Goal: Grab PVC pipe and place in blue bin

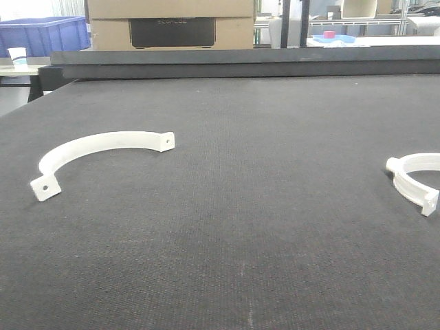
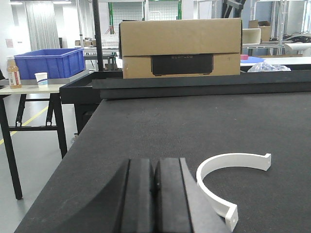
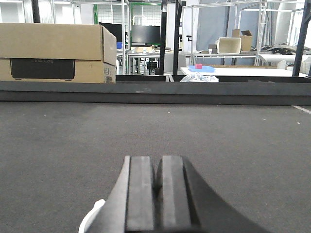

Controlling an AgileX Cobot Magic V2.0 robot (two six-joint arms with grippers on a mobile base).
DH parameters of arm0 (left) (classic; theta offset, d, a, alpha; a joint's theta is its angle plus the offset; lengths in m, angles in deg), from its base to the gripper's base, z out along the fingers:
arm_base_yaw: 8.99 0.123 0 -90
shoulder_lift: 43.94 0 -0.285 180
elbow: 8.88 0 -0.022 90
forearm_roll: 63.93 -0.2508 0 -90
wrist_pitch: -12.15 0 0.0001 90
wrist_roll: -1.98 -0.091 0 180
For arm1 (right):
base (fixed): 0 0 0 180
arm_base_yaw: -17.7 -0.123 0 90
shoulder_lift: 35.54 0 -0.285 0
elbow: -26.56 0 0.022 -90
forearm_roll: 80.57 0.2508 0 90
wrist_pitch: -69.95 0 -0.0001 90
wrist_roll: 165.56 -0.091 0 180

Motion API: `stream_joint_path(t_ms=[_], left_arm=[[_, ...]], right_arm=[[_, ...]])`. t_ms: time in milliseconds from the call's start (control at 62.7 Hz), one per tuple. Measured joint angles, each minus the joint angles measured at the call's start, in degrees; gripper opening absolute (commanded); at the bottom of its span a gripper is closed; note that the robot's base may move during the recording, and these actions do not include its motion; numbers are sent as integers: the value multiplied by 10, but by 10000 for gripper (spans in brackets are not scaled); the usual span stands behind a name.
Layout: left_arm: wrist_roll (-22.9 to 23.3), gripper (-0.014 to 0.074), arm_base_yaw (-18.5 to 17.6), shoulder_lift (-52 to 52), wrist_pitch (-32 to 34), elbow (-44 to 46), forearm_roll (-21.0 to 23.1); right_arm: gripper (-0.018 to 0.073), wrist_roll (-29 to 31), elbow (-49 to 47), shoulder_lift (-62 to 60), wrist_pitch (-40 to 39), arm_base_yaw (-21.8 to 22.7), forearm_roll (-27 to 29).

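Observation:
The PVC pipe [image 1: 415,176], a thick ridged white ring piece with a squared tab, lies on the dark mat at the right edge of the front view, partly cut off. The blue bin [image 1: 45,34] stands on a side table beyond the mat's far left corner, and the left wrist view shows the blue bin [image 2: 49,62] too. My left gripper [image 2: 154,167] is shut with nothing in it, low over the mat. My right gripper [image 3: 158,165] is shut and empty. A white curved sliver [image 3: 91,218] peeks out by its left finger, mostly hidden.
A thin flat white strap [image 1: 103,152] with holed end tabs lies at the mat's left, just right of my left gripper as the strap [image 2: 225,174]. A raised dark rail [image 1: 240,62] edges the far side, with a cardboard box [image 2: 181,47] behind. A cup [image 2: 41,78] and bottle [image 2: 13,73] stand by the bin.

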Motion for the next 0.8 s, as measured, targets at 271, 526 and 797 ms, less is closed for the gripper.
stream_joint_path(t_ms=[271,526,797], left_arm=[[0,-111,0,0,0,0,0],[0,-111,0,0,0,0,0],[0,-111,0,0,17,0,0]], right_arm=[[-162,0,0,0,0,0,0],[-162,0,0,0,0,0,0],[-162,-5,0,0,-75,0,43]])
